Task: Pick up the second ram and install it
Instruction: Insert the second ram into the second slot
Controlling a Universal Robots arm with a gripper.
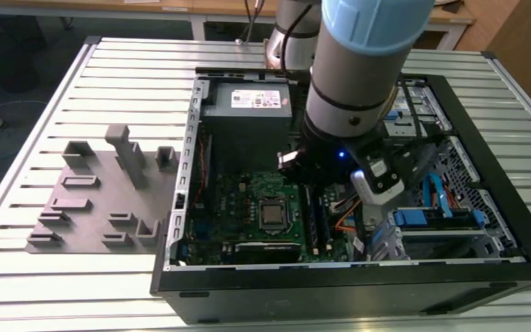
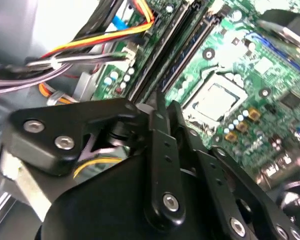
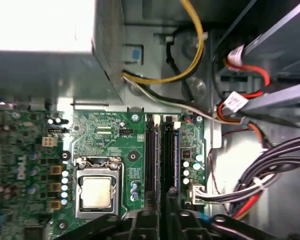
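The second ram (image 3: 167, 155) is a long dark stick lying along the memory slots of the green motherboard (image 1: 246, 200), beside the processor socket (image 3: 96, 190). My gripper (image 3: 163, 216) sits over the stick's middle, its black fingers (image 2: 159, 107) drawn close together on the thin edge. Whether the stick is fully seated in its slot cannot be told. Another dark slot (image 3: 150, 155) runs parallel just beside it. In the exterior view the arm (image 1: 358, 83) reaches down into the open computer case and hides the fingers.
Bundles of orange, yellow and black cables (image 3: 240, 115) hang close beside the slots. The grey power supply (image 1: 251, 104) fills the case's far end, and a blue drive cage (image 1: 436, 218) sits at the exterior view's right. A grey fixture with blocks (image 1: 99, 200) lies outside the case.
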